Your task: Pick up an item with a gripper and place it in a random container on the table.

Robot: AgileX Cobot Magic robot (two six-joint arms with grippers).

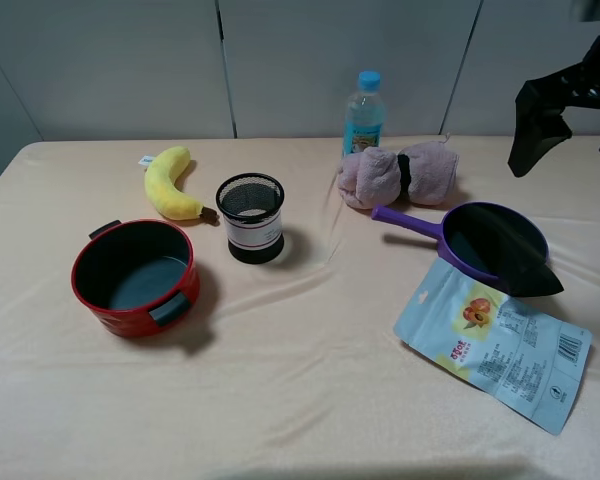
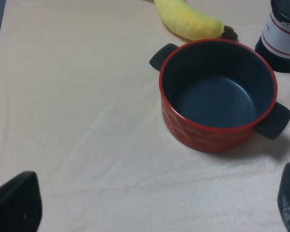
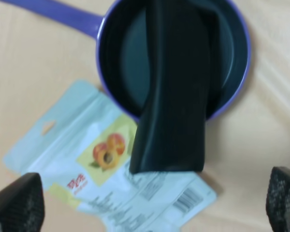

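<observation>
The matte black case (image 1: pixel 515 262) lies slanted in the purple frying pan (image 1: pixel 410 224), with one end sticking out over the rim above a snack pouch. The right wrist view shows the case (image 3: pixel 176 96) across the pan (image 3: pixel 102 53). My right gripper (image 1: pixel 565 150) hangs high above the table (image 1: pixel 300 380) at the far right, well above the pan, open and empty (image 3: pixel 150 203). My left gripper (image 2: pixel 152 203) is open and empty above the cloth near the red pot; it is out of the exterior high view.
A red two-handled pot (image 1: pixel 135 275) (image 2: pixel 217 96) stands front left, with a plush banana (image 1: pixel 168 183) and a black mesh cup (image 1: pixel 250 217) behind it. A water bottle (image 1: pixel 364 110) and pink towel bundle (image 1: pixel 400 175) sit at the back. A light-blue snack pouch (image 1: pixel 495 345) lies by the pan.
</observation>
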